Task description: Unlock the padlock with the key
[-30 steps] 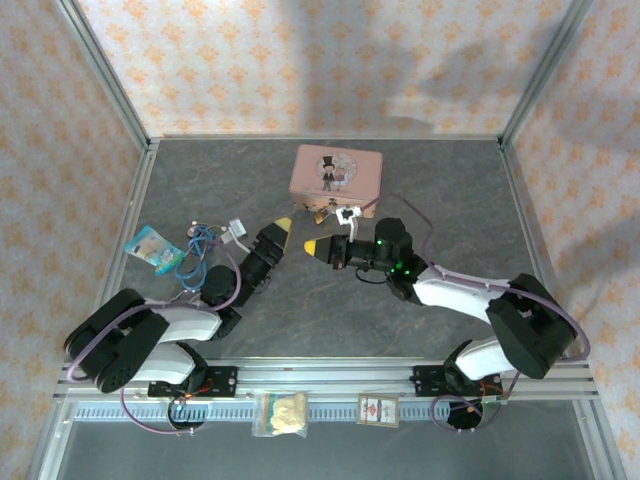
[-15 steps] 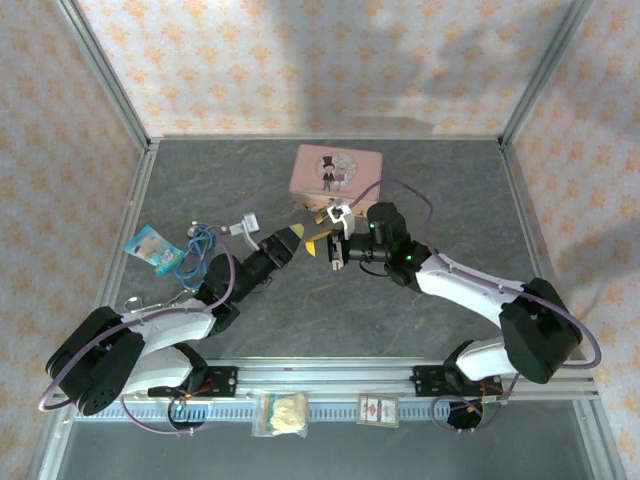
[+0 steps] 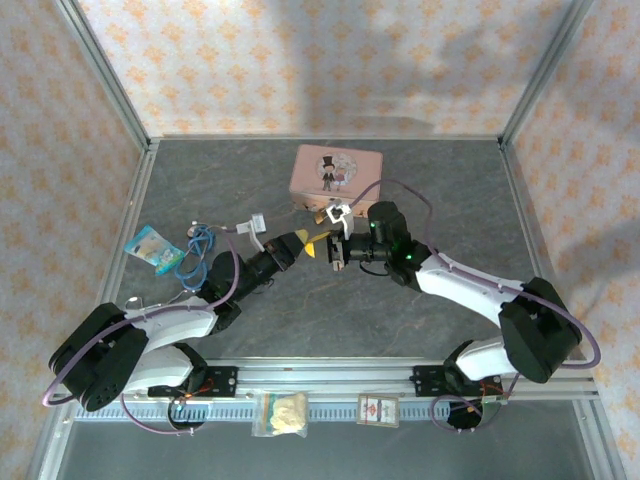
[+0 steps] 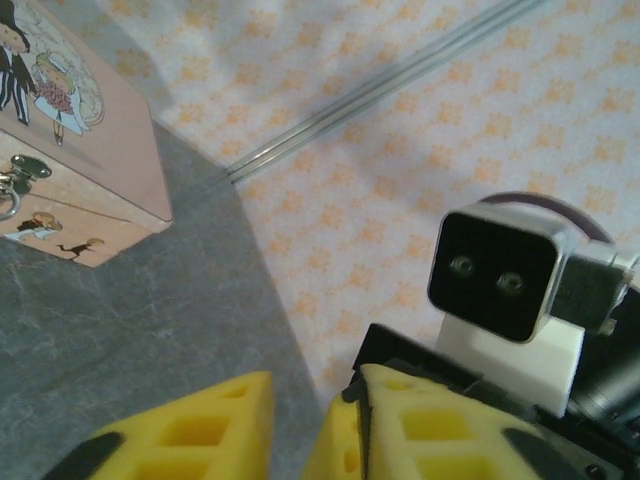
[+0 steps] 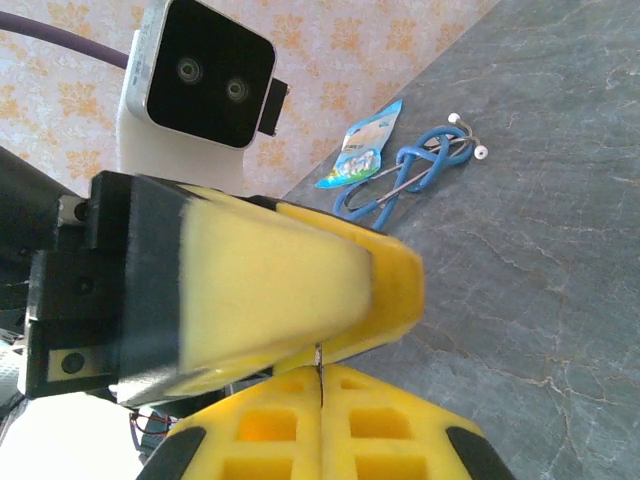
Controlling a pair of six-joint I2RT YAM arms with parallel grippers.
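**A:** Containers first. The pink tin [image 3: 336, 172] lies just above the middle of the counter [image 3: 440, 200], lid down, so its contents can't be seen.

**B:** And low in the frame, on the rail [image 3: 330, 378], there's a clear bag [image 3: 280, 412] with pale yellow pieces in it. A small flat packet [image 3: 378, 409] lies near it on its right.

**A:** The padlock [image 3: 321, 214]? It's a tiny brass-gold speck right at the tin's lower edge. The shackle is too small to read from overhead.

**B:** The left wrist view has the tin in its upper left, cut off by the frame edge. There's a little metal fitting [image 4: 14, 178] on its front wall. Clasp or lock, I can't tell.

**A:** The two grippers meet tip to tip just below the padlock. On the right gripper [image 5: 320, 385] the yellow fingers are pressed together. There's a thin pale line at the seam, too fine to name.

**B:** On the left gripper [image 4: 312, 385] the fingers are still partly open, with a clear gap between the tips. Whether anything is pinched there, I can't tell.

**A:** At middle left of the overhead view, a blue-and-white packet [image 3: 153, 248] lies beside a blue looped cord [image 3: 200, 245].
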